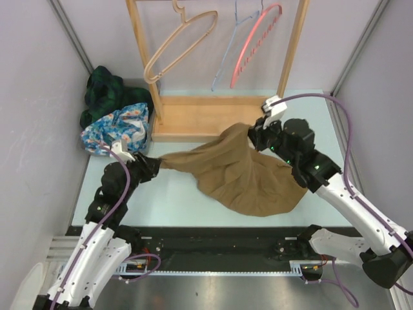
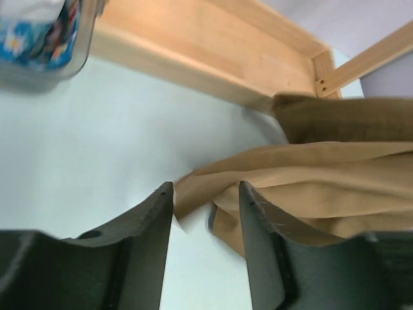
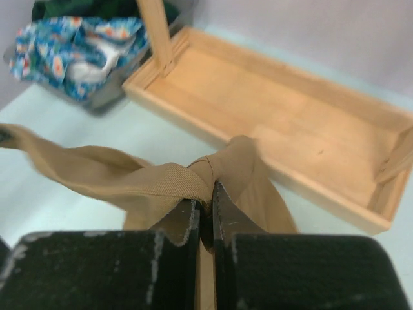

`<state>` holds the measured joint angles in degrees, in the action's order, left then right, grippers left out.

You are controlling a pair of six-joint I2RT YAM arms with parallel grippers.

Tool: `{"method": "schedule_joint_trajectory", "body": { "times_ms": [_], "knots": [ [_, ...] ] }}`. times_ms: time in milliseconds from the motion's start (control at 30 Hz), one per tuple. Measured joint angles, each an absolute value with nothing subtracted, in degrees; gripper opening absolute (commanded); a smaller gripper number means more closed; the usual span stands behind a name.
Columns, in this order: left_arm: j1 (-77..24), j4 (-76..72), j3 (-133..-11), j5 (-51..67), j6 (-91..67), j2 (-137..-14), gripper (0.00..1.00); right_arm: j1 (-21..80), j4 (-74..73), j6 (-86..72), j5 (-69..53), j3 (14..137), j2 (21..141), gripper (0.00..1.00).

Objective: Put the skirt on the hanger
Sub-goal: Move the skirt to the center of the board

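Left wrist view: left gripper [image 2: 205, 194] jaws stood apart, with a corner of the skirt [image 2: 310, 168] loose between the tips, not pinched. Right gripper [image 3: 205, 205] was clamped on the waistband. The skirt stretched between them over the table [image 1: 181, 194], near the rack base [image 1: 206, 116]. Judgement: pinch the left corner firmly, then lift both ends level toward the wooden hanger [image 1: 181, 42].

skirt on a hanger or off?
Off. The skirt is held up over the table, one edge pinched in the right fingers; the three hangers on the rack hang bare.
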<state>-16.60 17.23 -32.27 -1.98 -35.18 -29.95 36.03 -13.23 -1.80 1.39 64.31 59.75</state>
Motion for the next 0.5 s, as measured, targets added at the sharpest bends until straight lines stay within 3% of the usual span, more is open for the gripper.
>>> {"method": "schedule_joint_trajectory", "body": {
  "times_ms": [233, 433, 467, 500],
  "knots": [
    [-16.6, 25.0, -32.7, -10.2, -36.6, -28.7, 0.52, 48.9, -9.7, -6.5, 4.2, 53.1, 61.1, 0.00],
    [-16.6, 29.5, -33.3, -12.6, -38.7, -25.4, 0.65, 57.9, -5.8, -12.9, 2.8, 47.0, 71.1, 0.02],
    [-16.6, 29.4, -33.0, -11.8, -39.2, -24.6, 0.68, 59.4, -5.6, -13.5, 2.4, 46.9, 73.1, 0.13],
    [-16.6, 29.3, -32.6, -11.0, -39.8, -24.1, 0.68, 60.8, -5.4, -13.9, 1.6, 46.9, 75.1, 0.32]
  ]
}}
